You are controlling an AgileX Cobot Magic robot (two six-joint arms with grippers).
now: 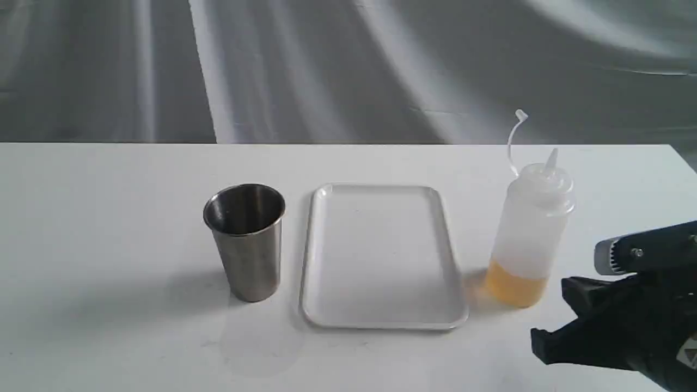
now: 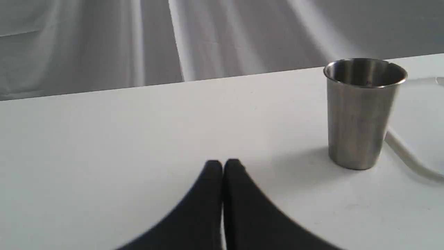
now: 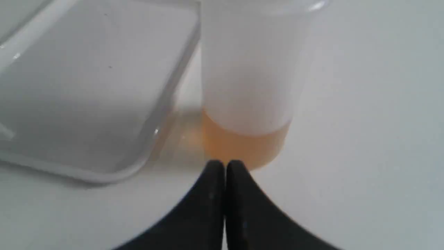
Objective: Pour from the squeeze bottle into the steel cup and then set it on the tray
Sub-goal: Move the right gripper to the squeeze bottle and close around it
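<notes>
Right fingers (image 3: 213, 180) pressed together just short of squeeze bottle (image 3: 246, 86) — spread them first, grip mid-body above liquid (image 3: 242, 146), gently. Left fingers (image 2: 211, 180) together too — idle.

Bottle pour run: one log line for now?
phase: pre-grasp | right pincer: shut, facing bottle, nothing held | left pincer: shut, empty | bottle, cup: upright on table | tray: between them

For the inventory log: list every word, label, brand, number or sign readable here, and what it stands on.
No text can be read.
squeeze bottle: no print visible.
steel cup: no marking visible.
tray: plain.
right arm: a pale patch, perhaps a sticker, cut off by the picture's edge and too small to read.
</notes>
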